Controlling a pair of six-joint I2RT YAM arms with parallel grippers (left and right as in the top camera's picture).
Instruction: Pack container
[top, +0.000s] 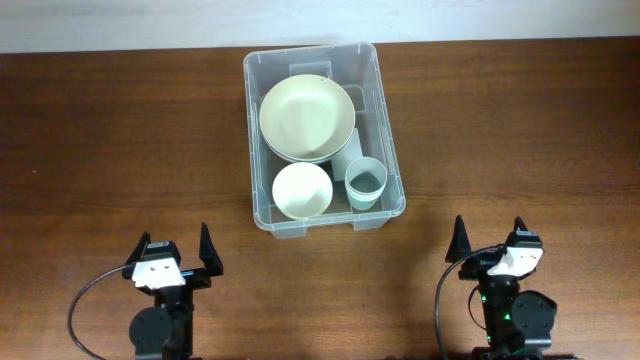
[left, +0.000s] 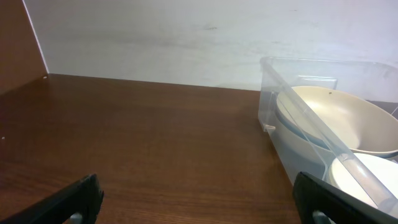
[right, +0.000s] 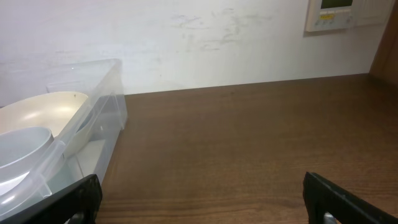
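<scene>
The clear plastic container (top: 386, 150) stands at the table's far middle. Inside it lie a large cream bowl (top: 306, 117), a small cream bowl (top: 301, 190) and a pale blue cup (top: 365, 182). The container also shows at the right of the left wrist view (left: 273, 106) and at the left of the right wrist view (right: 109, 102). My left gripper (top: 176, 256) is open and empty near the front edge, left of the container. My right gripper (top: 490, 243) is open and empty near the front edge, right of the container.
The brown wooden table (top: 120, 150) runs to a white wall behind. A white wall panel (right: 333, 14) hangs at the upper right in the right wrist view.
</scene>
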